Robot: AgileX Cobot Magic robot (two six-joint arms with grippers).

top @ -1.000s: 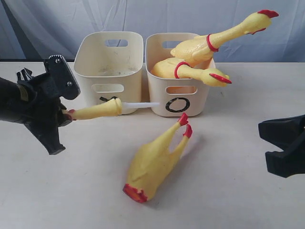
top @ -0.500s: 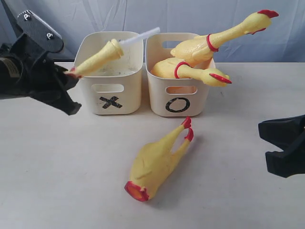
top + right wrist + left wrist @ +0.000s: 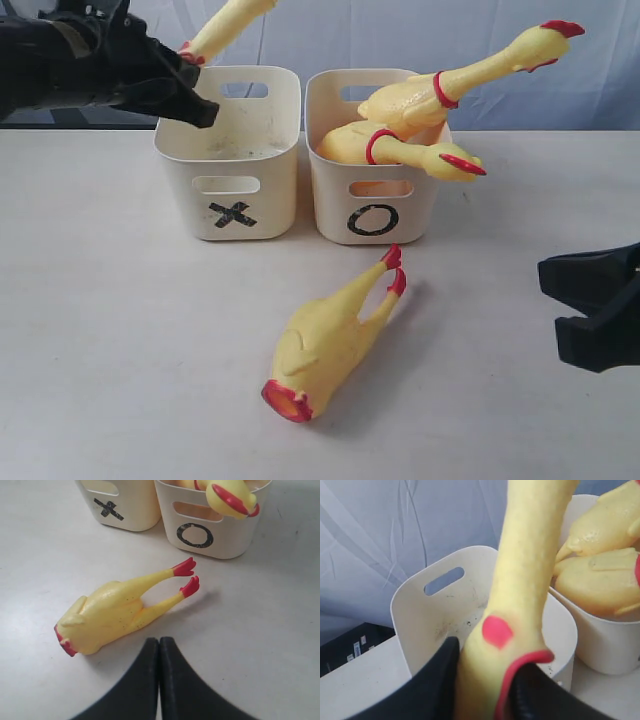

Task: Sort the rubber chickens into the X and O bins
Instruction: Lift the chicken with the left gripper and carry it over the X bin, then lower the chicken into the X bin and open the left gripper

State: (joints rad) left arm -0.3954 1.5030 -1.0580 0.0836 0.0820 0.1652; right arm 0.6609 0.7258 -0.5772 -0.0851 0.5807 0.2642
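My left gripper is shut on a yellow chicken neck piece with red markings, held tilted up above the back left of the X bin. Close up, that neck piece fills the left wrist view over the X bin. The O bin holds two whole chickens sticking out over its rim. A headless chicken body lies on the table in front of the bins, red feet toward the O bin. My right gripper is shut and empty, held up to the right of that body.
The two bins stand side by side at the back of a pale table. A grey curtain hangs behind them. The right arm is held still at the right edge.
The left gripper has risen and swung from in front of the X bin to above its back left, carrying the neck piece. The body on the table shifted slightly at first.
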